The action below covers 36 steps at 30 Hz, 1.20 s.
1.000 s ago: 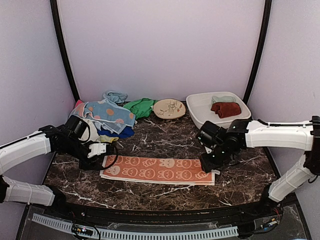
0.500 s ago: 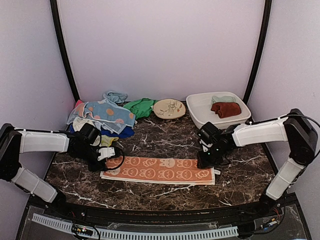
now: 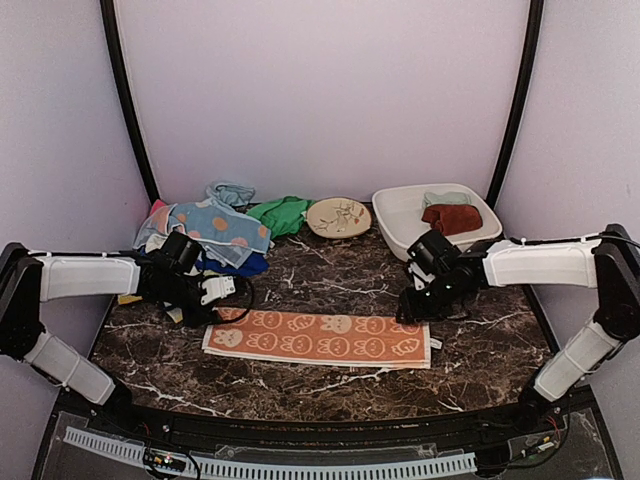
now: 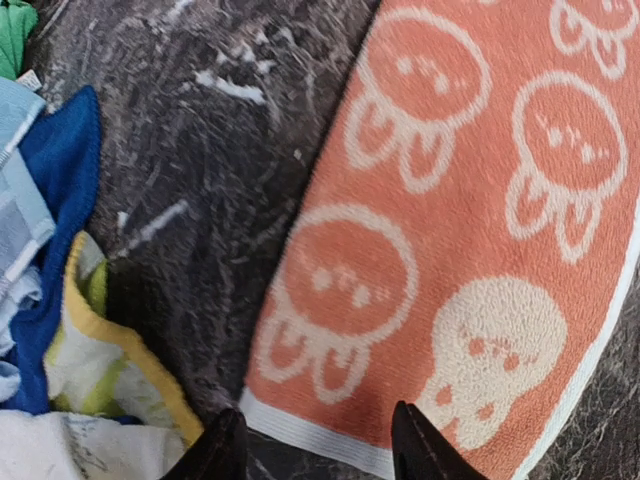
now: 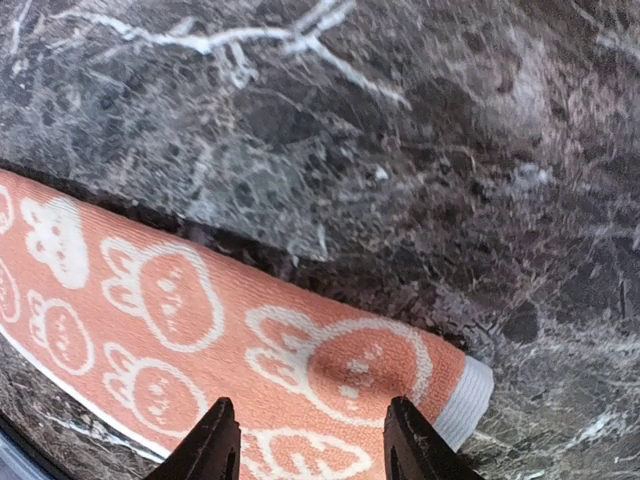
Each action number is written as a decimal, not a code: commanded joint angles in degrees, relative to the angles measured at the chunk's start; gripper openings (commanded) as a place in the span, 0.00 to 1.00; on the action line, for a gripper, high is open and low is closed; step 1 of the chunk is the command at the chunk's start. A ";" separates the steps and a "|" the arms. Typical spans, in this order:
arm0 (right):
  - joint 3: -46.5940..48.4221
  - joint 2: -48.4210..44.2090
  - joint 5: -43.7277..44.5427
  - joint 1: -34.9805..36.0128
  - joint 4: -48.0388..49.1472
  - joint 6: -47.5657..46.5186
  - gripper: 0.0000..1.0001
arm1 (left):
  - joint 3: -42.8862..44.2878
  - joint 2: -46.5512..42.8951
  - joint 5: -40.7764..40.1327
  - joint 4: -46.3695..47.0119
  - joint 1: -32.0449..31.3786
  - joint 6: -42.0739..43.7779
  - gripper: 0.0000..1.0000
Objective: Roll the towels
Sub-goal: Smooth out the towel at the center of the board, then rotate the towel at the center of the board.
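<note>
An orange towel with a cream pattern [image 3: 320,337] lies spread flat along the table's front. My left gripper [image 3: 215,290] hovers at its left end. In the left wrist view the gripper [image 4: 320,455] is open above the towel's white hem [image 4: 300,428], nothing between its fingers. My right gripper [image 3: 412,305] hangs over the towel's right end. It is open [image 5: 312,445] above the orange cloth [image 5: 200,330], holding nothing. More towels sit in a heap [image 3: 215,230] at the back left, a green one [image 3: 280,213] beside them.
A round cream plate [image 3: 338,217] sits at the back centre. A white tub [image 3: 400,225] at the back right holds a dark red towel [image 3: 452,218]. Blue [image 4: 60,170] and yellow [image 4: 100,350] cloths lie close to my left gripper. Flat walls enclose the table.
Both grippers have pulled back from the towel's two ends toward the far side. The orange towel still lies flat, its left end slightly shifted.
</note>
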 commanded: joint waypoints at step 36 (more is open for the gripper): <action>-26.97 -23.44 4.00 18.22 -3.51 29.23 0.28 | 28.22 27.63 -9.75 6.58 -8.79 -1.38 0.54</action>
